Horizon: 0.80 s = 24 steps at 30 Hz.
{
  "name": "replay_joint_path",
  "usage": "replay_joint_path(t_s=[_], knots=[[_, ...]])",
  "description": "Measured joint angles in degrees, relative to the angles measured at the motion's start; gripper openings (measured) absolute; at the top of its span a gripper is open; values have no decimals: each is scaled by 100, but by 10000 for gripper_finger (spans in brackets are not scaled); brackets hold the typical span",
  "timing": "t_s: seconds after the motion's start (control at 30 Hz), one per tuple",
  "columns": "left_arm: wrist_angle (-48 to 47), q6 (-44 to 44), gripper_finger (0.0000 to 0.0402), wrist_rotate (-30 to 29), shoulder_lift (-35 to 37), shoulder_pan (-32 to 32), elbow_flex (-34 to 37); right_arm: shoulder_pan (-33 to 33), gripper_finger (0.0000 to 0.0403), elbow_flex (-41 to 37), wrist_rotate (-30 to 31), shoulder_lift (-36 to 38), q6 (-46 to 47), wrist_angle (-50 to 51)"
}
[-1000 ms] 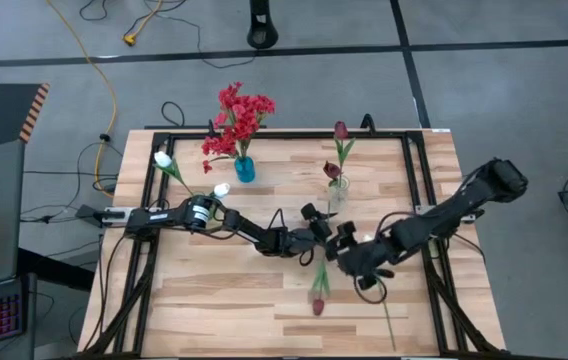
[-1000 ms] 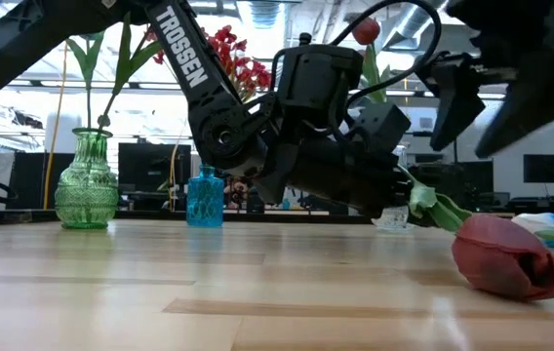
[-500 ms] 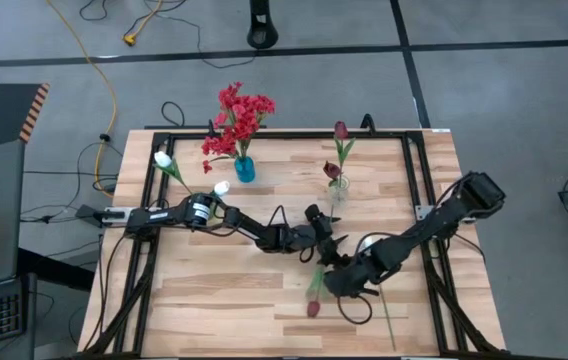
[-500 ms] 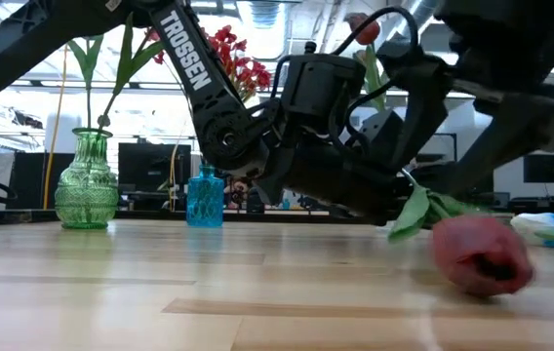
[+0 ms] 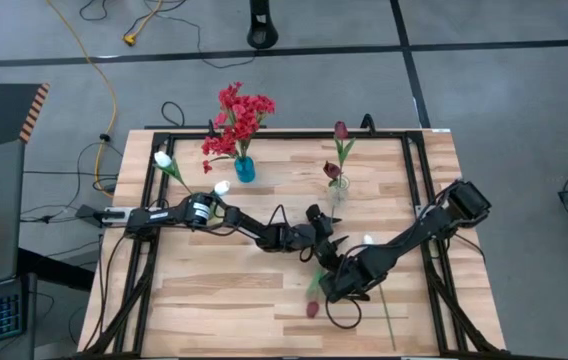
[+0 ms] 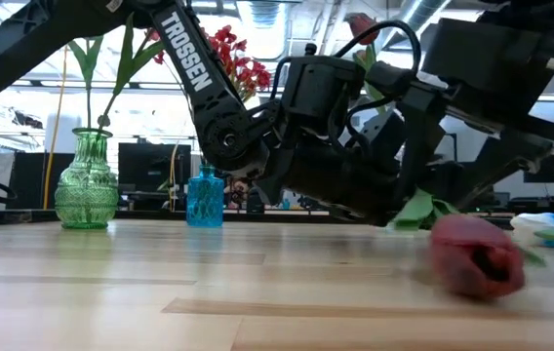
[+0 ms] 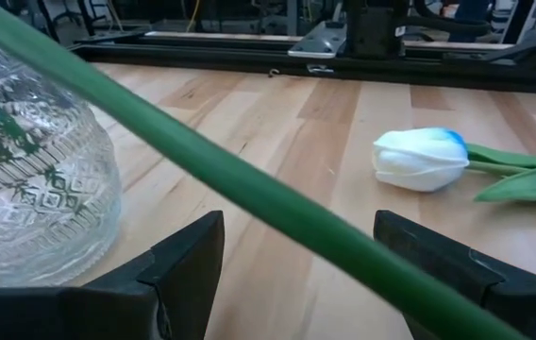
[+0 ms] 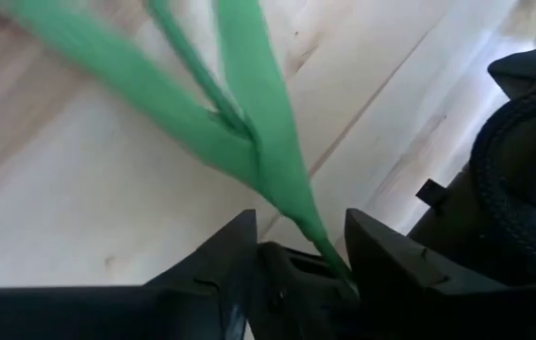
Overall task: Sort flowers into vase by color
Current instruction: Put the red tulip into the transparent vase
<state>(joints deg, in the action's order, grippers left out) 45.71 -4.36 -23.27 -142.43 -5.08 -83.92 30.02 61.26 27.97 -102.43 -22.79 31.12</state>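
The red flowers (image 5: pixel 237 118) stand in the blue vase (image 5: pixel 245 169), two maroon tulips (image 5: pixel 338 150) in the clear vase (image 5: pixel 335 193). The right gripper (image 5: pixel 330 288) is closing on a maroon tulip's stem (image 8: pixel 277 179) lying on the table (image 5: pixel 214 290). The left gripper (image 5: pixel 330 240) is part open around that stem. A white tulip (image 7: pixel 421 159) lies unsorted

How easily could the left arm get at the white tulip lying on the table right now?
Probably yes: the left hand is open with the white tulip just ahead on bare wood, though a green stem crosses between its fingers.

The pale butcher-block wooden tabletop (image 6: pixel 160 292) has a smooth, faintly glossy finish. The clear cut-glass vase (image 7: pixel 23 179) is ribbed and patterned. The green pressed-glass vase (image 6: pixel 87 185) and small blue glass vase (image 6: pixel 205 198) shine. The dark maroon tulip (image 6: pixel 474 255) looks matt, cloth-like.
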Motion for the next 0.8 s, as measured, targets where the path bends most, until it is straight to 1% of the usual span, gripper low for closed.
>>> replay_joint_path(t_s=[0.27,0.4,0.5,0.6,0.8], knots=[[-2,0,261,-2,0,2,0,-2,102,2,-24,0,131,-69],[-7,16,261,-1,0,0,0,-7,72,6,-29,0,393,-108],[-24,16,261,3,0,0,-4,-7,57,6,-32,37,615,-104],[-24,18,261,3,0,0,-7,-7,51,4,-69,204,774,-61],[-26,197,261,10,0,-1,-7,-9,48,-9,-150,958,1369,202]])
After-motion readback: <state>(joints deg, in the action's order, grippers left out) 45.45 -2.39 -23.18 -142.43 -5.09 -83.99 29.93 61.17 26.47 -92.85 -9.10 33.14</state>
